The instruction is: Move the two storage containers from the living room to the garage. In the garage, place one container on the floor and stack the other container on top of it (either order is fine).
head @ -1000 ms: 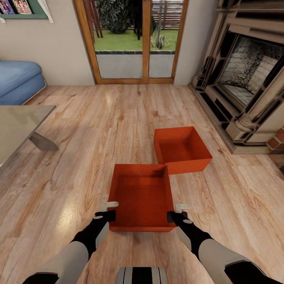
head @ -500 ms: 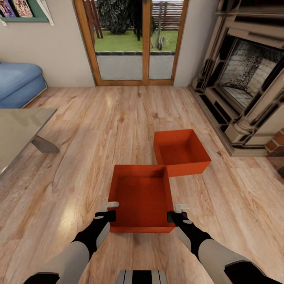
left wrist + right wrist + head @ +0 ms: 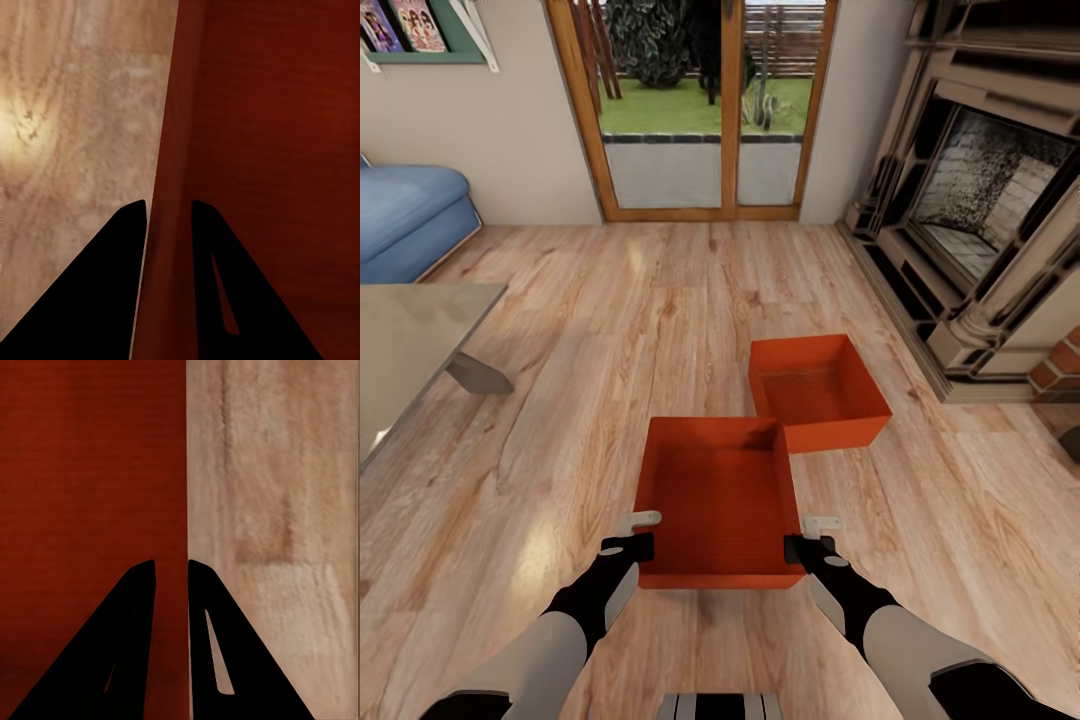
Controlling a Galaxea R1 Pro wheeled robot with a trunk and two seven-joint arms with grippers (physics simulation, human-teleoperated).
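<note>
Orange-red near container point(image 3: 720, 500): held above the wood-plank floor point(image 3: 560, 400), between both arms.
Left gripper point(image 3: 642, 533): fingers point(image 3: 112, 285) clamped on its left wall.
Right gripper point(image 3: 807, 536): fingers point(image 3: 127, 645) pinching its right wall.
Second container point(image 3: 818, 392): on the planks ahead-right, near the fireplace point(image 3: 980, 230).

Both arms are light grey with black wrists. The left pincer point(image 3: 640, 533) and the right pincer point(image 3: 809, 537) have black bases and black finger tips. Their fingers point(image 3: 97, 300) look like black pointed wedges.

Head downward; wrists seemingly close, bin-shared point(image 3: 720, 500).
</note>
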